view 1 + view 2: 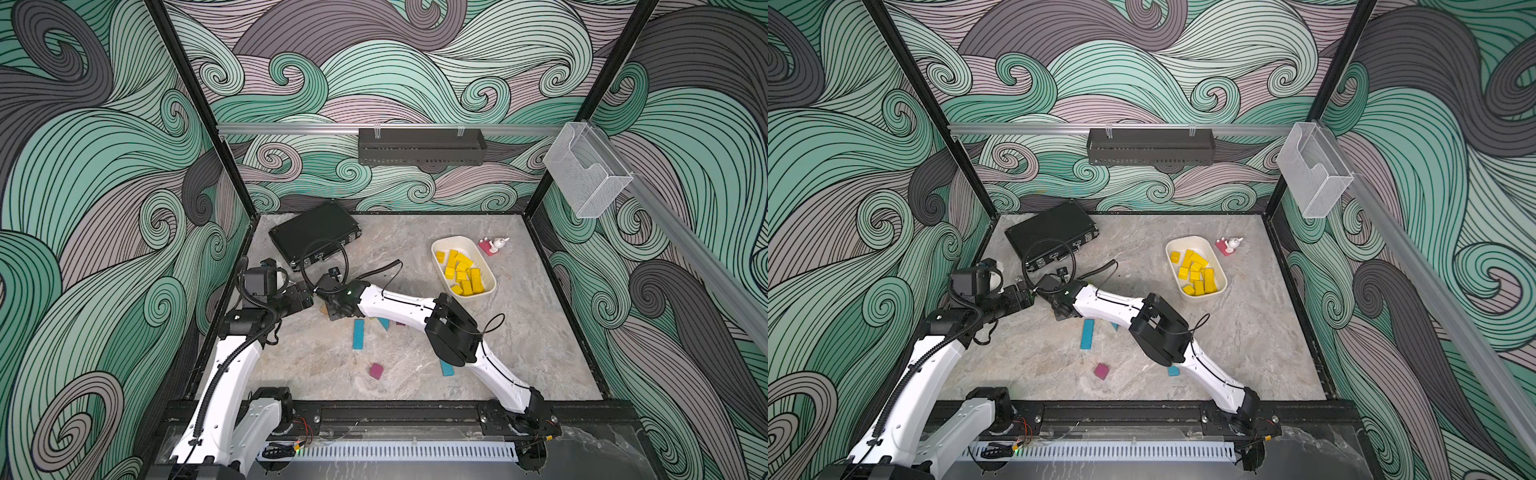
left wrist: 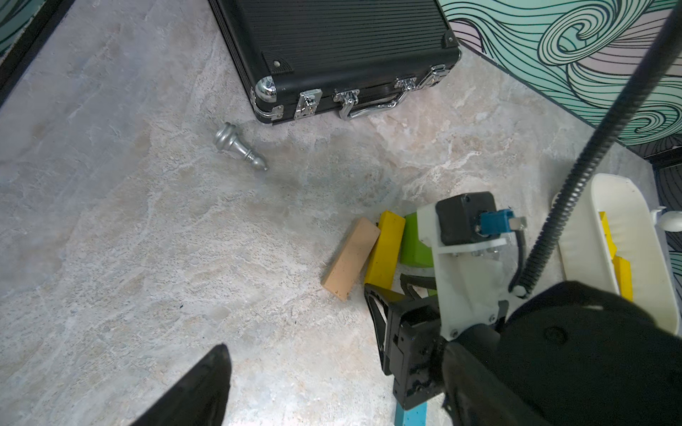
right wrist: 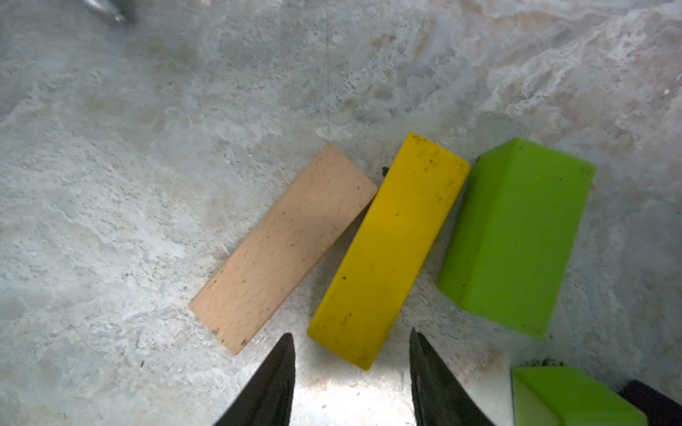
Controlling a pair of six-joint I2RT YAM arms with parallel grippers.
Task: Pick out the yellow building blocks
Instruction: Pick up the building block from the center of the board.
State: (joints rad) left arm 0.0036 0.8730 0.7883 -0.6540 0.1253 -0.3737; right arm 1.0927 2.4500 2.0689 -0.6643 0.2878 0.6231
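A marbled grey bench carries everything, with a black case lying flat at its far left corner. Right of centre sits a cream tray holding a heap of bright yellow blocks, small cubes and short bars, tumbled against each other; the same heap shows in both top views. One more yellow bar lies flat on the bench near the left-centre, under the right arm's wrist; its paint is glossy with dark specks. It lies between a pale tan bar, whose far corner touches it, and a lime block just beside it. A second lime block lies nearer the camera. The right claw hangs over the yellow bar's near end with its two dark fingers apart, about as wide as the bar and either side of that end, not clamped on it; it holds nothing. The left claw shows two dark fingers at the edge of its wrist view, wide open; nothing is seen in it. Blue bars and a magenta cube lie scattered on the near bench. A silver chess piece lies on its side near the case.
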